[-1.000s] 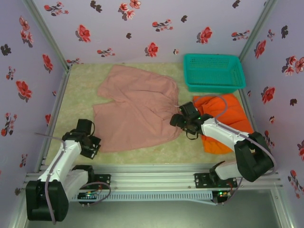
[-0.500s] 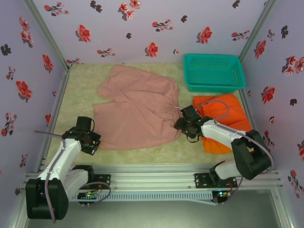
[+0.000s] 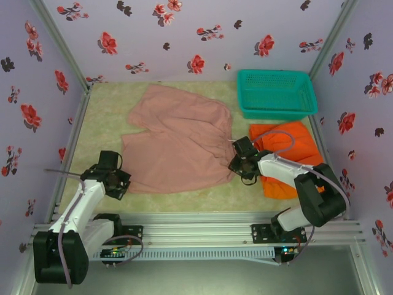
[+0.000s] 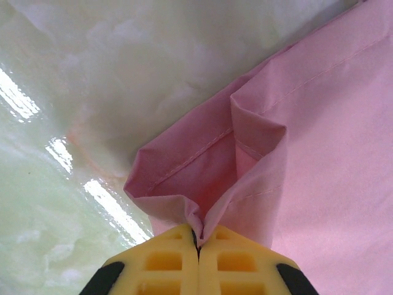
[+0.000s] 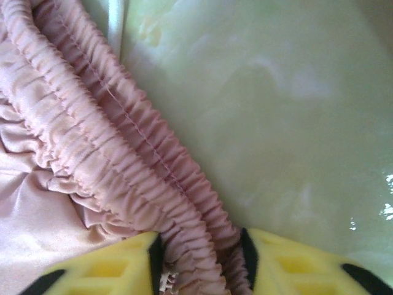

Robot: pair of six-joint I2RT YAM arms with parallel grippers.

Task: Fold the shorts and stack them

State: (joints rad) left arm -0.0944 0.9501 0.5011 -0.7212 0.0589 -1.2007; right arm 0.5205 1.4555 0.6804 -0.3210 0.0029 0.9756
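A: The left claw (image 4: 198, 236) was closed tight, its yellow fingers together on a pinch of hem at the near-left corner of the pink-beige shorts (image 3: 178, 144). What about the other one?

B: The right claw (image 5: 199, 246) had narrowed around the gathered elastic waistband (image 5: 123, 153), with the cloth filling the gap between its fingers. I wouldn't call that a hold yet; it was still closing.

A: What had changed in the last second?

B: Not much in the cloth. The right claw had slid a little toward the near edge along the waist side and settled lower on it, and the left claw had moved a little toward the back with the hem. The shorts lay spread as before.

A: So what did that mean for the task?

B: My guess is that only the left grip was set and the fold itself had not begun, since the garment was still flat and open on the table (image 3: 104, 123).

A: Which way did it point?

B: The waist was to the right and both legs to the left, with the far leg angling toward the back-left corner. The long axis ran roughly left to right, slightly skewed.

A: And the rest?

B: The orange shorts (image 3: 304, 153) lay folded at the right under the right arm, just in front of the teal basket (image 3: 277, 112).
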